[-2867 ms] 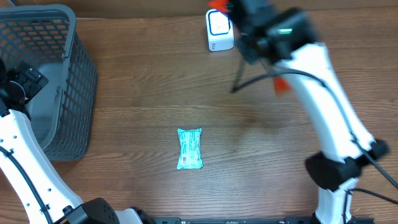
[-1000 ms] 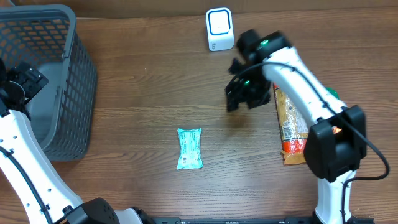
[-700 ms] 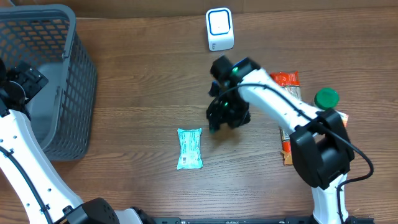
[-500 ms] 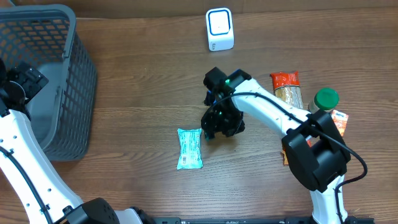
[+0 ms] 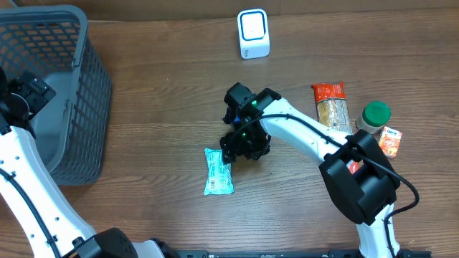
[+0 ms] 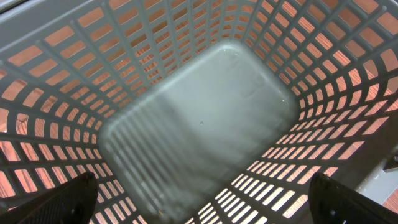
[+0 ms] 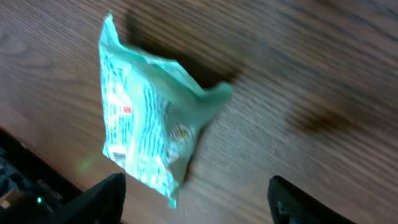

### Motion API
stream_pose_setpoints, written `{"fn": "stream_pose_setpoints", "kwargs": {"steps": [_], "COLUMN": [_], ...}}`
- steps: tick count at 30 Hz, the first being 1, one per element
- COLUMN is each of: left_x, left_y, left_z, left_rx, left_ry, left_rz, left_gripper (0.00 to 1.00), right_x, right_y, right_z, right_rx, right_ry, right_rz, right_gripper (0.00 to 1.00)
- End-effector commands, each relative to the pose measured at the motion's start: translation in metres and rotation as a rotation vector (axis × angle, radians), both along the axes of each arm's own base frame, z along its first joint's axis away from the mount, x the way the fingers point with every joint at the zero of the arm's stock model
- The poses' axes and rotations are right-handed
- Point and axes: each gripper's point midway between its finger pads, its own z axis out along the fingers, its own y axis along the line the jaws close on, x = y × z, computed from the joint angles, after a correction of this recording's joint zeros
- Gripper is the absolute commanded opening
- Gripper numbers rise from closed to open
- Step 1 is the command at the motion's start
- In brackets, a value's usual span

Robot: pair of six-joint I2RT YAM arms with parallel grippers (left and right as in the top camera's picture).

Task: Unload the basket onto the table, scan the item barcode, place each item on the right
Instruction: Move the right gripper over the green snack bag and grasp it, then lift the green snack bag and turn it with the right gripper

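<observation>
Mint-green packet (image 5: 219, 172) lies flat on the brown wood-grain desk (image 5: 158, 107), lower centre of the overhead frame, long axis roughly up-down. Right jaws hang over its upper right corner, spread wide, pinching nothing. In the right wrist view the packet (image 7: 149, 130) sits left of centre and tilted. One dark finger (image 7: 102, 196) at bottom left is just beside its lower end, the other is at bottom right, well apart. Contact: cannot tell.

Packet is thin crinkly film, puffy in the middle, with flat crimped ends. It has dark blue-green print, a small red mark and a pale patch near the lower end, too small to read.

Left jaws are spread wide over the grey plastic lattice basket (image 5: 72, 86) at upper left; the left wrist view shows the basket (image 6: 186, 143) with its smooth floor and slotted walls.

White rounded scanner (image 5: 253, 34), blue-rimmed face, stands at top centre, well apart from the packet. At right: red-orange pouch (image 5: 331, 106), green-lidded jar (image 5: 376, 115), small orange carton (image 5: 390, 140).
</observation>
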Motion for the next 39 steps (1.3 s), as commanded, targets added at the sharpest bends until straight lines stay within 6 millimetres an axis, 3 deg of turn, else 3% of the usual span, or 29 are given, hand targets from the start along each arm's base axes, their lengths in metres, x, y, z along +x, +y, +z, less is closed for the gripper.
{"fn": "stream_pose_setpoints", "kwargs": {"steps": [1, 11, 28, 35, 39], "left_x": [0.003, 0.003, 0.003, 0.003, 0.003], "left_y": [0.000, 0.000, 0.000, 0.000, 0.000], "left_z": [0.008, 0.008, 0.008, 0.008, 0.008], "left_rx": [0.008, 0.008, 0.008, 0.008, 0.008], "left_ry": [-0.020, -0.020, -0.020, -0.020, -0.020], "left_rz": [0.006, 0.006, 0.006, 0.006, 0.006], "left_gripper": [1.00, 1.00, 1.00, 1.00, 1.00], "right_x": [-0.005, -0.013, -0.002, -0.008, -0.006], "right_y": [0.003, 0.017, 0.013, 0.025, 0.023], "right_z": [0.004, -0.012, -0.029, -0.034, -0.037], "right_rx": [0.019, 0.112, 0.052, 0.058, 0.026], "right_ry": [0.003, 0.052, -0.003, -0.033, -0.068], "right_rz": [-0.036, -0.079, -0.176, -0.174, -0.176], "right_gripper": [0.79, 0.74, 0.55, 0.53, 0.39]}}
